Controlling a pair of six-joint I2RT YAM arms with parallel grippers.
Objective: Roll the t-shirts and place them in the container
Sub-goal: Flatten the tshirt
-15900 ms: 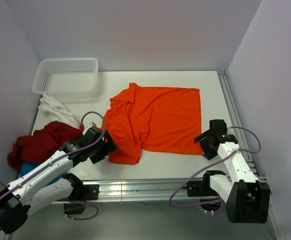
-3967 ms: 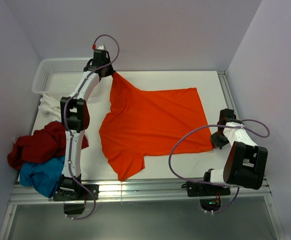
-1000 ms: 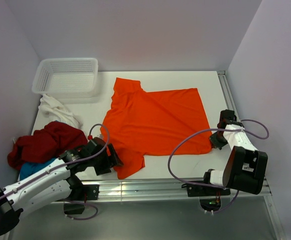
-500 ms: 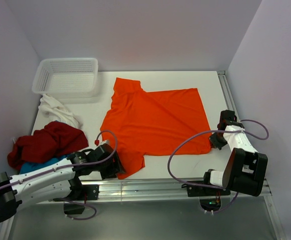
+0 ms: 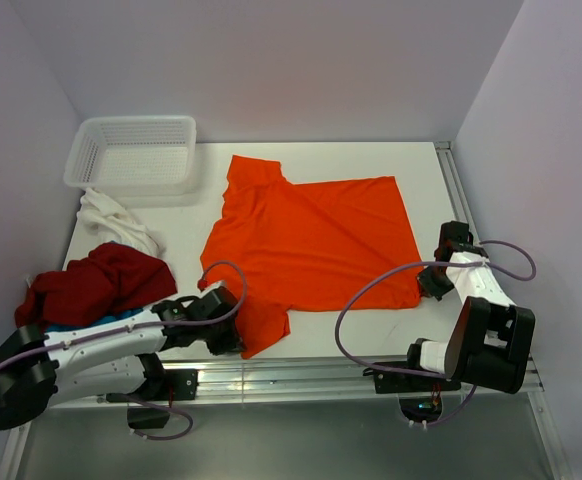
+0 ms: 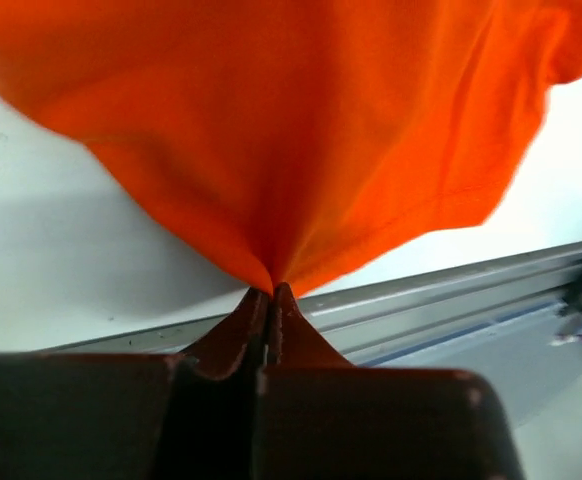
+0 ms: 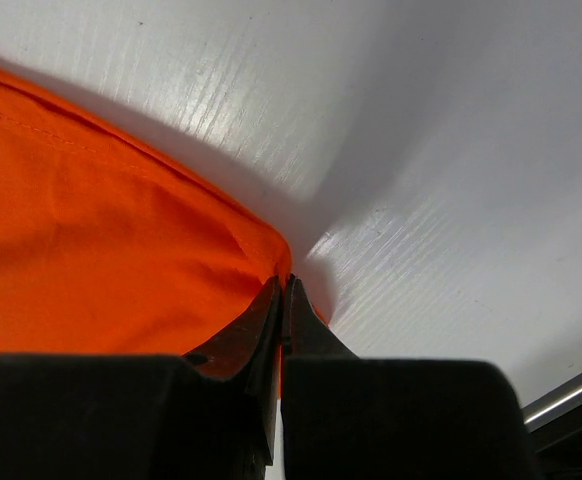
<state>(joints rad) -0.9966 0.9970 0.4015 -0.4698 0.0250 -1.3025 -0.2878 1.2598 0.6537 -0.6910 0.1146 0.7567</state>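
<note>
1. Two grippers, both shut on the same garment: the orange t-shirt lies spread on the white table, collar end toward the far left and hem toward the right.
2. Left gripper is low at the near edge of the table, at the shirt's near-left sleeve. In the left wrist view the jaws are pressed together with a pinch of orange cloth between the tips. The fabric fans up and away from the pinch.
3. Right gripper is at the shirt's near-right corner. The right wrist view shows the jaws closed on the very edge of the hem corner, with bare table just beyond it.
4. Shirt body is mostly flat, with a diagonal crease running across the chest. The near-left sleeve is drawn toward the metal rail.
5. Other shirts are heaped at the left of the table, apart from the orange one:
   - a dark red t-shirt, bunched;
   - a sliver of blue t-shirt beneath it, mostly hidden by the left arm;
   - a white t-shirt, crumpled, just in front of the basket.
6. White mesh basket sits in the far-left corner. Nothing can be made out inside it.
</note>
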